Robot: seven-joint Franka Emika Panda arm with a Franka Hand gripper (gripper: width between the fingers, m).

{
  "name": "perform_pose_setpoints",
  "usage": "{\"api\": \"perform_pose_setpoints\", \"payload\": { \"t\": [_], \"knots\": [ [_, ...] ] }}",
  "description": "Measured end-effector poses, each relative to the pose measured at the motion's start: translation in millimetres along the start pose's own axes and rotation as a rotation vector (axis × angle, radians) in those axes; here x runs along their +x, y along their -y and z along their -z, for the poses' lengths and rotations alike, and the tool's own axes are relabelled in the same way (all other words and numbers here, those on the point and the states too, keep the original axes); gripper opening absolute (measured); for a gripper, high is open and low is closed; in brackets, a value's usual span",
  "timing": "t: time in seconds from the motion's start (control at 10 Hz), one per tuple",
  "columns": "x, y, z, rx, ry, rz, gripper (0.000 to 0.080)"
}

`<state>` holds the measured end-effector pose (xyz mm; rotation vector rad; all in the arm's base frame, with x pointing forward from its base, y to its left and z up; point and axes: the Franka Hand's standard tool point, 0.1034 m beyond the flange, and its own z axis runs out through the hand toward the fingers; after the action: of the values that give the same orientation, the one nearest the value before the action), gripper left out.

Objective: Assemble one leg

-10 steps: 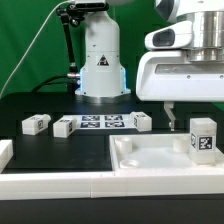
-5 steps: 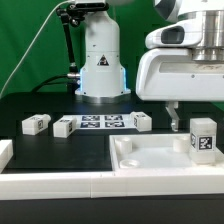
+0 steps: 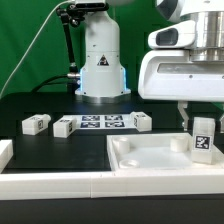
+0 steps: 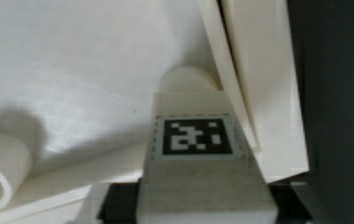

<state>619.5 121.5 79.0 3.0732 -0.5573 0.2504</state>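
The leg [image 3: 203, 138], a small white block with a black-and-white tag, stands nearly upright in the large white tray [image 3: 150, 158] near the tray's corner at the exterior view's right. My gripper [image 3: 197, 122] is directly above it, with one finger [image 3: 185, 118] showing beside the leg's top. In the wrist view the leg [image 4: 195, 137] fills the space between my two dark fingers [image 4: 124, 200], which press against its two sides. The gripper [image 4: 202, 203] is shut on the leg. The leg's foot still rests in the tray.
Three more small tagged blocks [image 3: 36, 124] [image 3: 64, 128] [image 3: 141, 122] lie on the black table around the marker board [image 3: 100, 123]. The robot base [image 3: 102, 70] stands behind them. A white rim [image 3: 60, 186] runs along the front. The tray's raised rim [image 4: 254, 80] runs close beside the leg.
My gripper has closed, and its fingers now press on both sides of the leg. The leg has tilted a little.
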Motion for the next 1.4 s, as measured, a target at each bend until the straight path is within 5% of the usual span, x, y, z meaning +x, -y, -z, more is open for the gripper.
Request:
{"api": "perform_pose_setpoints", "payload": {
  "t": [0.7,1.4],
  "knots": [
    [-1.4,-2.2,-1.4,-0.011,0.013,-1.022,0.0291],
    [-3.0,0.3,-1.5,0.004,0.052,-1.509,0.0291]
  ]
}}
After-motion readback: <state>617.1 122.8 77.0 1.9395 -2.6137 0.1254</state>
